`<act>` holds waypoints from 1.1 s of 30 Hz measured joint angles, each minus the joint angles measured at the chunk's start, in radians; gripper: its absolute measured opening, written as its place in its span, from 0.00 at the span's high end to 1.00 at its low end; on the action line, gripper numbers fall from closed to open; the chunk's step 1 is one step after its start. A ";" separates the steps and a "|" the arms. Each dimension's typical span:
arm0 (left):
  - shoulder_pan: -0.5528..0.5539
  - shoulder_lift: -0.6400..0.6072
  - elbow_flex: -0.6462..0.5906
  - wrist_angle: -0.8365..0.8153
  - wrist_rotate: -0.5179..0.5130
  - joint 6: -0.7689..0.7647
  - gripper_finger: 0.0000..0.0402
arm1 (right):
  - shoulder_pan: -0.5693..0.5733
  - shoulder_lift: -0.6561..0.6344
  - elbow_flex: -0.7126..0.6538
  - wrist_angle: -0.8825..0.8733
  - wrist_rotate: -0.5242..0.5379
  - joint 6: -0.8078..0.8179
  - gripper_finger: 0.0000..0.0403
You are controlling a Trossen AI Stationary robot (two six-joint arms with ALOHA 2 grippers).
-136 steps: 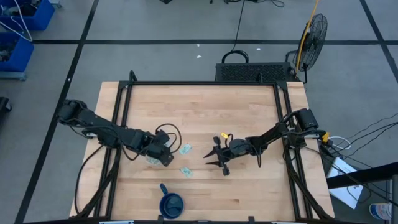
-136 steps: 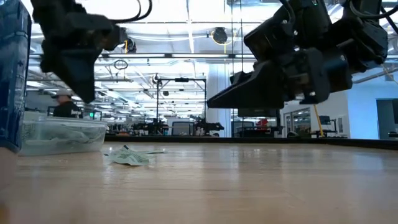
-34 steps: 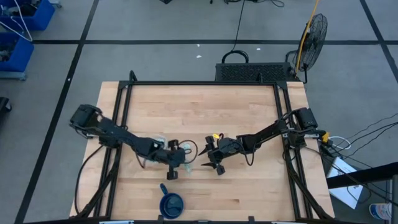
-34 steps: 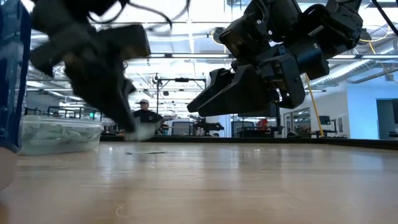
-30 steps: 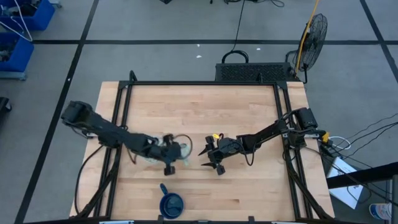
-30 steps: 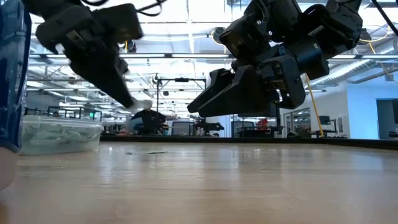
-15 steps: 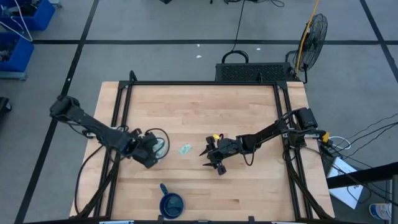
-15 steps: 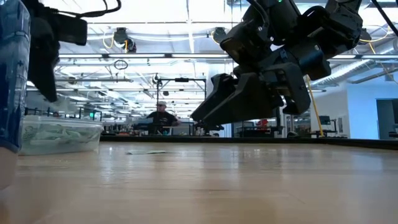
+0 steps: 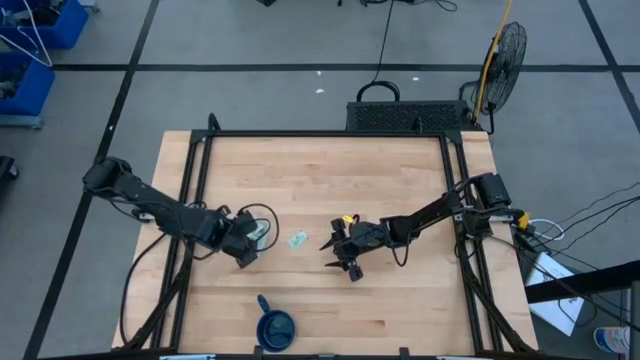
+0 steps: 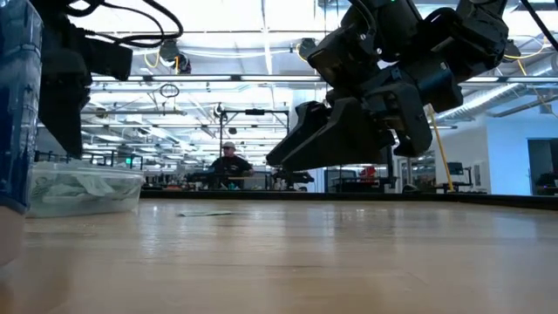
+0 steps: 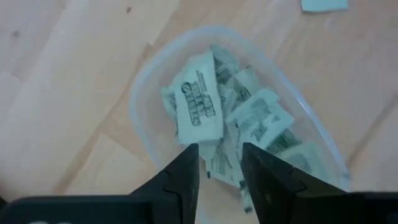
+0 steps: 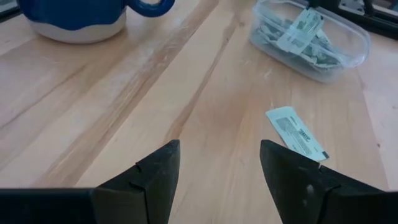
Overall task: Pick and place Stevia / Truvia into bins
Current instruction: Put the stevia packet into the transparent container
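High view: the left gripper [image 9: 243, 247] has swung back from the middle of the desk and now hangs right over the clear tub [image 9: 258, 234], which sits toward the left side of the desk, about halfway between its front and back edges. A second ago it was out by the loose sachets; only one sachet [image 9: 297, 240] is left on the wood now, just right of the tub, so I'd say another one just got delivered. The right gripper [image 9: 340, 252] waits near the middle, and the blue cup [image 9: 275, 326] sits at the front edge.

Low view: the tub [image 10: 83, 190] shows at the left with pale packets piled inside. The remaining sachet is barely a sliver on the wood from here. Someone stands far back in the room.

Left wrist view: fingers [image 11: 186, 177] slightly parted with nothing between them, straight above the tub [image 11: 146, 93]. One sachet [image 11: 198, 107] looks mid-drop or freshly landed on the pile, can't tell which. The tub's near end is cut off.

Right wrist view: fingers [image 12: 158, 168] spread wide, empty. The last sachet [image 12: 296, 133] lies ahead, tub [image 12: 351, 38] beyond it, cup [image 12: 81, 15] only partly in frame.
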 joint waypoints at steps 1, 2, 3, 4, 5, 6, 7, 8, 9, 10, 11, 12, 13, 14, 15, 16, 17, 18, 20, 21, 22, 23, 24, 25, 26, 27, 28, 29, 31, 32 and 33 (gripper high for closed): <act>0.007 -0.008 0.000 -0.001 0.018 0.008 0.67 | -0.001 0.000 0.000 0.004 0.000 0.000 0.47; 0.014 -0.019 0.000 0.002 0.033 0.009 0.67 | -0.004 0.000 0.000 0.008 0.000 0.000 0.47; 0.019 -0.027 0.000 0.006 0.044 0.007 0.67 | -0.006 0.000 0.000 0.013 0.000 0.001 0.47; 0.026 -0.037 0.000 0.013 0.052 0.007 0.67 | -0.011 0.000 0.000 0.015 0.000 0.001 0.47; 0.031 -0.050 0.000 0.026 0.056 0.008 0.67 | -0.017 0.000 0.000 0.018 0.000 0.001 0.47; 0.036 -0.063 0.000 0.039 0.055 0.008 0.67 | -0.023 0.000 0.000 0.019 0.000 0.002 0.47; 0.040 -0.077 0.000 0.055 0.054 0.008 0.67 | -0.029 0.000 0.000 0.019 0.000 0.002 0.47; 0.045 -0.091 0.000 0.068 0.055 0.007 0.67 | -0.036 0.000 0.000 0.021 0.000 0.002 0.47; 0.050 -0.104 0.000 0.084 0.054 0.008 0.67 | -0.043 0.000 0.000 0.021 -0.001 0.003 0.47; 0.055 -0.114 0.000 0.108 0.047 0.010 0.67 | -0.049 0.000 0.000 0.021 -0.001 0.009 0.47; 0.059 -0.124 0.000 0.136 0.031 0.022 0.67 | -0.055 0.000 0.000 0.021 -0.002 0.015 0.47; 0.061 -0.132 0.000 0.173 0.020 0.044 0.67 | -0.059 0.000 0.000 0.021 -0.002 0.023 0.47; 0.063 -0.137 0.000 0.217 0.007 0.076 0.67 | -0.064 0.000 0.000 0.022 -0.002 0.028 0.47; 0.066 -0.137 0.000 0.266 -0.006 0.116 0.67 | -0.067 0.000 0.000 0.022 -0.002 0.032 0.47; 0.068 -0.131 0.000 0.319 -0.017 0.162 0.67 | -0.070 0.000 0.000 0.022 -0.002 0.035 0.47; 0.069 -0.121 0.000 0.374 -0.024 0.213 0.67 | -0.071 0.000 0.000 0.022 -0.003 0.035 0.47; 0.071 -0.106 0.000 0.429 -0.025 0.265 0.67 | -0.073 0.000 0.000 0.022 -0.002 0.035 0.47; 0.075 -0.086 0.000 0.485 -0.023 0.321 0.67 | -0.075 0.000 0.000 0.022 -0.003 0.035 0.47; 0.080 -0.034 0.002 0.585 -0.017 0.414 0.67 | -0.077 0.000 0.000 0.022 -0.003 0.035 0.47; 0.082 -0.011 0.002 0.615 -0.018 0.441 0.67 | -0.077 0.000 0.000 0.022 -0.003 0.035 0.47; 0.087 0.015 0.002 0.639 -0.019 0.458 0.67 | -0.077 0.000 0.000 0.019 -0.003 0.035 0.47; 0.092 0.044 0.002 0.666 -0.026 0.465 0.67 | -0.077 0.000 0.000 0.016 -0.003 0.035 0.47; 0.096 0.074 0.002 0.680 -0.033 0.464 0.67 | -0.077 0.000 0.000 0.014 -0.003 0.035 0.47; 0.101 0.101 0.002 0.680 -0.044 0.454 0.67 | -0.076 0.000 0.000 0.014 -0.003 0.035 0.47; 0.105 0.129 0.001 0.679 -0.049 0.440 0.67 | -0.076 0.000 0.000 0.013 -0.003 0.035 0.47; 0.110 0.161 0.001 0.688 -0.049 0.435 0.67 | -0.077 0.000 0.000 0.013 -0.003 0.035 0.47; 0.115 0.192 0.002 0.696 -0.050 0.427 0.67 | -0.076 0.000 0.000 0.012 -0.003 0.035 0.47; 0.117 0.222 0.002 0.695 -0.049 0.417 0.67 | -0.076 0.000 0.000 0.010 -0.003 0.035 0.47; 0.122 0.281 0.001 0.696 -0.029 0.408 0.67 | -0.076 0.000 0.000 0.007 -0.003 0.035 0.47; 0.124 0.305 0.001 0.711 -0.016 0.408 0.67 | -0.076 0.000 0.000 0.007 -0.003 0.035 0.47; 0.126 0.325 0.001 0.720 -0.012 0.407 0.67 | -0.076 0.000 0.000 0.007 -0.003 0.035 0.47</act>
